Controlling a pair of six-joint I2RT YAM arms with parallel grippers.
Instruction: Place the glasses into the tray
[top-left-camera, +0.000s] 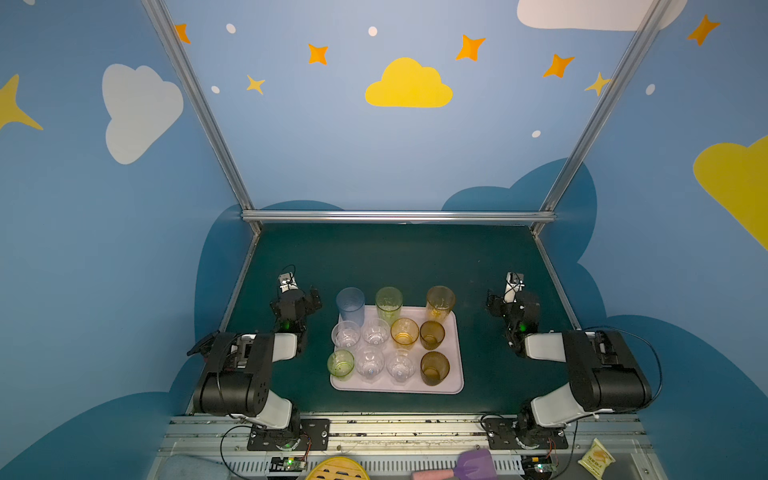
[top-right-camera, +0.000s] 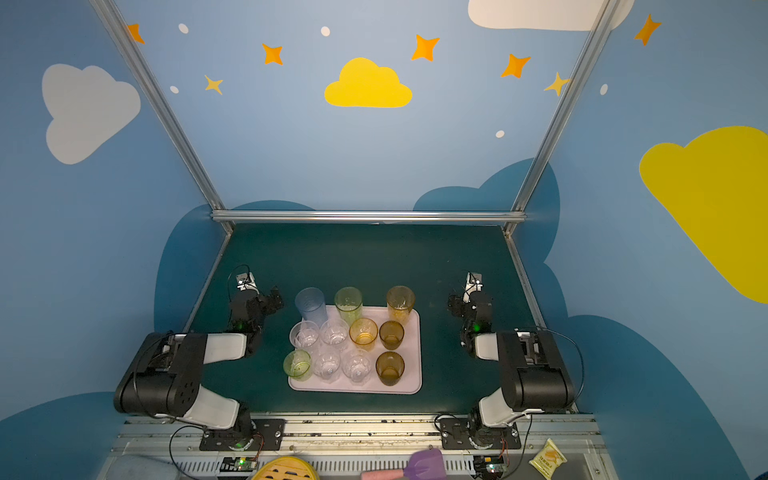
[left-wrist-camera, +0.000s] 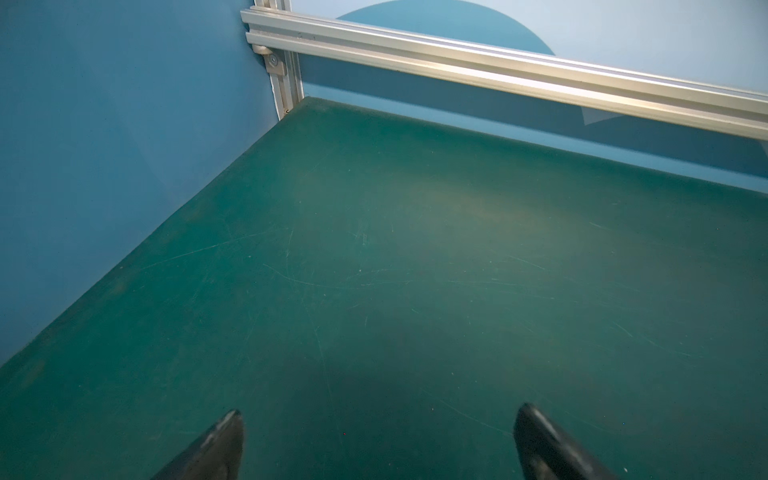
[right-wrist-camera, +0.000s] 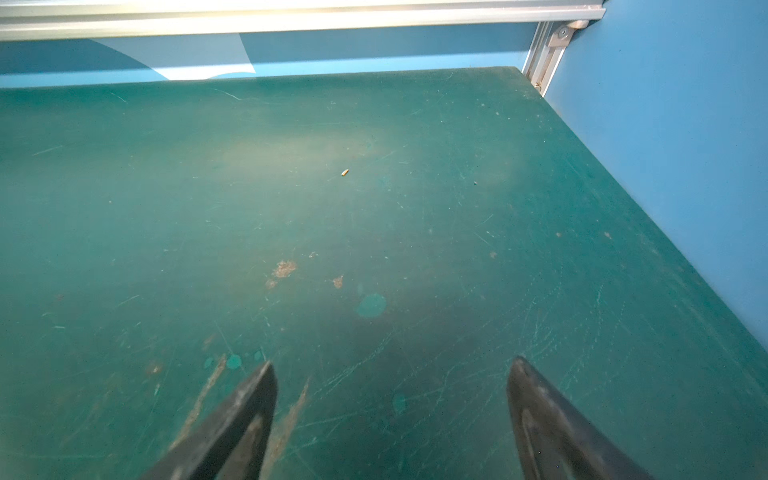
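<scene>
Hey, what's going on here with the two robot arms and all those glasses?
The robot's job is putting transparent coloured and clear tumblers onto a flat pale pink rectangular tray. All eleven appear to stand on it already, three tall ones along its far edge. The left gripper and right gripper hang at either side over the green table, fingers open, holding nothing.

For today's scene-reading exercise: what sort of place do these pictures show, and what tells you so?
Probably a robot test booth: the left arm and right arm are bolted to a rail beside a green table, fenced by an aluminium frame and cloud-painted walls.
</scene>
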